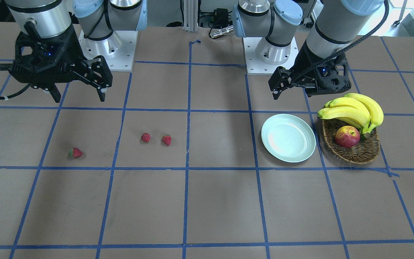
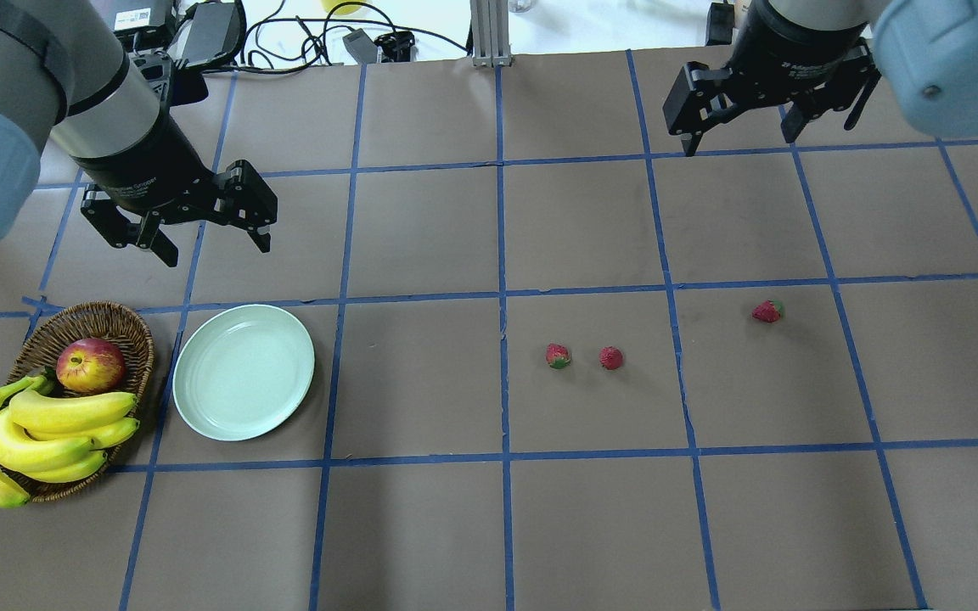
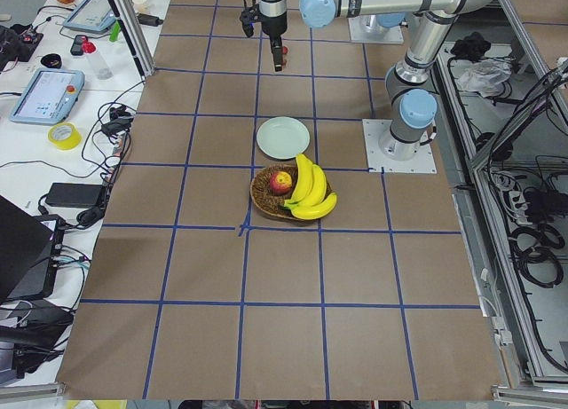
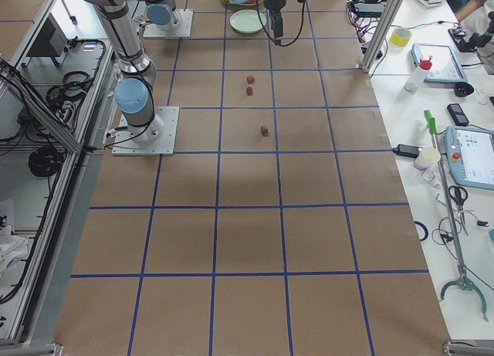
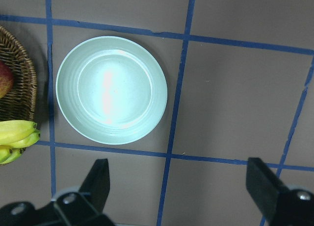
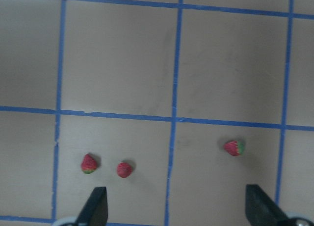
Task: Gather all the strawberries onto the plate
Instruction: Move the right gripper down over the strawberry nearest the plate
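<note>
Over my shoulders, looking down: my left pincer (image 2: 216,252) hangs with its jaws spread wide and nothing between them, at 12 o'clock of the plate (image 2: 244,372). My right pincer (image 2: 741,142) is spread the same way, holding nothing, at 12 o'clock of the outer strawberry (image 2: 767,311).
Strawberries, same view: the inner strawberry (image 2: 558,355) and the middle strawberry (image 2: 611,358) lie near each other on the surface (image 2: 421,526), at 3 o'clock of the plate and well apart from it. The outer strawberry lies alone, further toward 3 o'clock.
Basket, same view: the basket (image 2: 98,311) sits just beside the plate at its 9 o'clock, holding an apple (image 2: 90,364) and bananas (image 2: 39,433).
From across the surface: all three berries lie at 9 o'clock of the plate, and the basket is at its 3 o'clock. Both my pincers hang above the surface, touching nothing.
From my left end: the plate is at 12 o'clock of the basket.
From my right end: the three berries lie on the surface, with the plate far off at their 12 o'clock.
Left wrist: the plate is at 10 o'clock of the picture, ahead of my spread fingers (image 5: 98,182).
Right wrist: the close pair is at 8 o'clock and the outer berry at 4 o'clock, all on the surface ahead of my spread right fingers (image 6: 95,206).
</note>
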`<action>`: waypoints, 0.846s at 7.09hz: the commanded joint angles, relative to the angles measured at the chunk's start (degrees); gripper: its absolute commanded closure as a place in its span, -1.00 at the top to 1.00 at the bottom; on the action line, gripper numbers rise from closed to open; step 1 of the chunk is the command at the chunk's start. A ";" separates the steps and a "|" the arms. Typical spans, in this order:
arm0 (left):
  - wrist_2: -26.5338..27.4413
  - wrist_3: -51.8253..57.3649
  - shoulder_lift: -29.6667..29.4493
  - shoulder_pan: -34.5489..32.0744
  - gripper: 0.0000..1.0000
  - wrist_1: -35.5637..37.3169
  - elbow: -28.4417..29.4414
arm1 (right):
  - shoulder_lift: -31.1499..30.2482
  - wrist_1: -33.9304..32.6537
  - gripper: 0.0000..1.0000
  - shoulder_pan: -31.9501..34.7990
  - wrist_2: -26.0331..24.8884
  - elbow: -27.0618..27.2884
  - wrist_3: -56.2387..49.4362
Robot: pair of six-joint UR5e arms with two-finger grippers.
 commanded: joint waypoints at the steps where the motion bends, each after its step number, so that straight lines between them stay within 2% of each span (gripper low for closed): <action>1: 0.26 0.00 0.01 0.10 1.00 -0.06 0.01 | 6.28 -8.30 1.00 3.13 6.39 1.99 5.00; 3: 0.27 0.00 0.01 0.10 1.00 -0.06 0.01 | 12.09 -20.27 0.99 10.23 5.87 7.07 10.60; 5: 0.27 0.00 0.01 0.10 1.00 -0.06 0.01 | 14.39 -29.25 0.99 12.03 6.13 17.24 16.68; 6: 0.35 0.00 0.01 0.10 1.00 -0.15 0.01 | 14.75 -34.15 1.00 12.55 2.65 19.73 16.62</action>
